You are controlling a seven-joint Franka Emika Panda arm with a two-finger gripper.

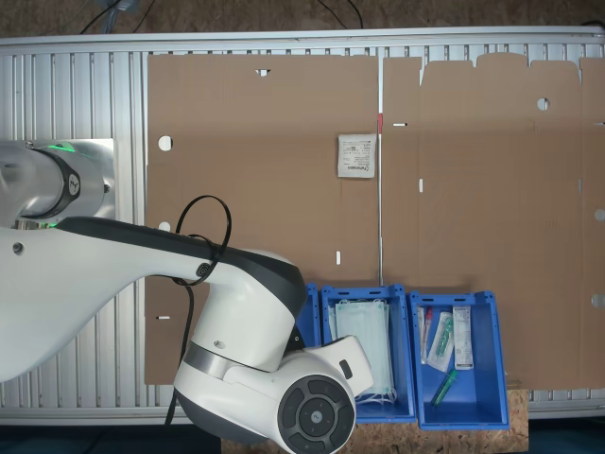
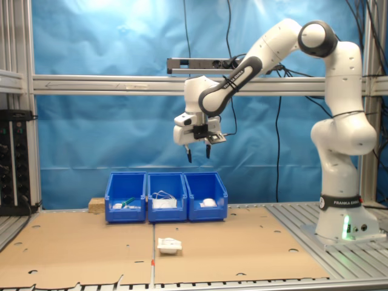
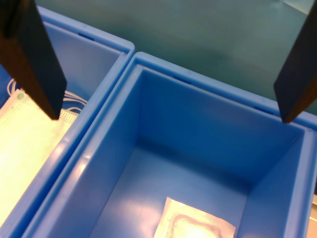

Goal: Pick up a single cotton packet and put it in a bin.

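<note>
fingers (image 3: 44,74) spread wide — empty, above bin (image 3: 198,129)

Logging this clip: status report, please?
Gripper jaws open, empty, high above the bin. One packet in that bin. Cotton packet lies on cardboard. Nothing obstructing.

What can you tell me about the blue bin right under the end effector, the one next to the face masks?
The bin is open-topped, rectangular, of smooth blue plastic with a thick rim, standing upright at the second exterior view's right end of a row of three. It sits close against the bin of face masks. One flat white packet lies on its floor. The end effector hangs above it, open, touching nothing.
</note>
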